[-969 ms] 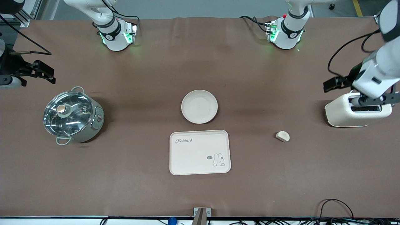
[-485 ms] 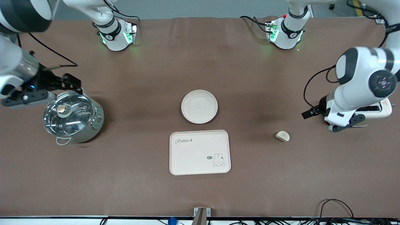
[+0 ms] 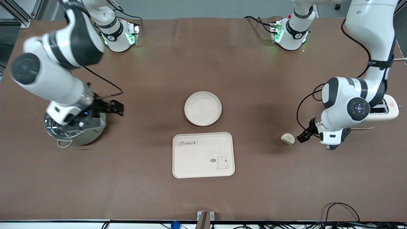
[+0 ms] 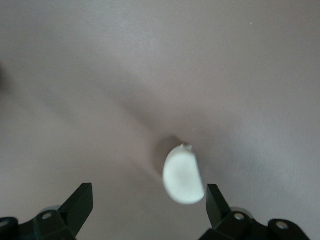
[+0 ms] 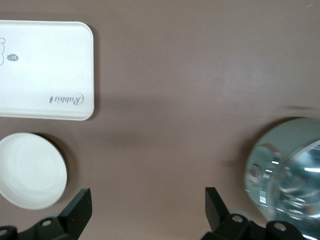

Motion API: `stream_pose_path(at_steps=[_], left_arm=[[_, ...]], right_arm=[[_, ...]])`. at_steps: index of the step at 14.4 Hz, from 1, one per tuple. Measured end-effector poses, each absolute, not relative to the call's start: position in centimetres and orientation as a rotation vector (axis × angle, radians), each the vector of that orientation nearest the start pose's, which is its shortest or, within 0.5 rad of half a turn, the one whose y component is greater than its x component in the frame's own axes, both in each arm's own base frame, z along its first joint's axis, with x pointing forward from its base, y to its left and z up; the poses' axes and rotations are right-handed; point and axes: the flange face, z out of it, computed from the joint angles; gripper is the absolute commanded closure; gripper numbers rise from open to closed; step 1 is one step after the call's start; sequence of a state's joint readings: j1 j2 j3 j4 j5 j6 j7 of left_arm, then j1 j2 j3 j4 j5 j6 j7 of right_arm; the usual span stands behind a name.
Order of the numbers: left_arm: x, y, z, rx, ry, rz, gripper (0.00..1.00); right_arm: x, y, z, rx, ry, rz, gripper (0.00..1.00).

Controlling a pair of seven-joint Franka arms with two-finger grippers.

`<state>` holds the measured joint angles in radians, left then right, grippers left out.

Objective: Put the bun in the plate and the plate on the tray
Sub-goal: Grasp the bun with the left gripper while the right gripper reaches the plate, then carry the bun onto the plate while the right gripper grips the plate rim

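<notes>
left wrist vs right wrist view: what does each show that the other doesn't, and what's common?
Only the left wrist view shows the bun, lying on the table between the open fingers of the left gripper.

Only the right wrist view shows the tray, the empty plate beside it, and the glass-lidded pot, with the right gripper open above bare cloth.

Both share the brown tablecloth and a pair of open dark fingertips holding nothing.

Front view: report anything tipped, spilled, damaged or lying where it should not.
Nothing stands out. The round cream-white plate sits flat and empty on the brown table, the cream rectangular "Rabbit" tray lies square and bare nearer the camera, and the small pale half-round bun rests intact on the table. The open left hand hangs over the bun.
</notes>
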<state>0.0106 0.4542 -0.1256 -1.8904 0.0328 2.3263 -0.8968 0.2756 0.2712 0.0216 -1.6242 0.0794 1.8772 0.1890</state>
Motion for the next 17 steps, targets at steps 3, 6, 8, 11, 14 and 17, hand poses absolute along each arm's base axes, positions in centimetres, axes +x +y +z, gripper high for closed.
stream_pose_path(at_steps=[3, 6, 8, 11, 14, 17], left_arm=[[63.2, -7.1, 22.8, -2.928, -1.253, 0.016, 0.01], [62.9, -7.9, 20.4, -2.920, -1.269, 0.052, 0.10], [62.6, -8.9, 19.5, -2.912, -1.287, 0.078, 0.21], [62.2, -10.2, 18.4, -2.909, -1.294, 0.111, 0.46], [62.1, -10.3, 18.2, -2.902, -1.306, 0.118, 0.63], [61.7, -13.6, 18.7, -2.887, -1.389, 0.147, 0.63]], right_arm=[[59.6, 25.9, 40.1, -3.065, -0.009, 0.041, 0.00], [56.1, 31.7, 34.2, -3.045, 0.082, -0.023, 0.00], [52.9, 34.8, 30.4, -3.023, 0.130, -0.072, 0.00], [47.6, 37.9, 25.3, -2.988, 0.126, -0.138, 0.00], [44.4, 38.4, 22.6, -2.976, 0.139, -0.155, 0.02], [43.1, 39.3, 21.5, -2.971, 0.162, -0.152, 0.17]])
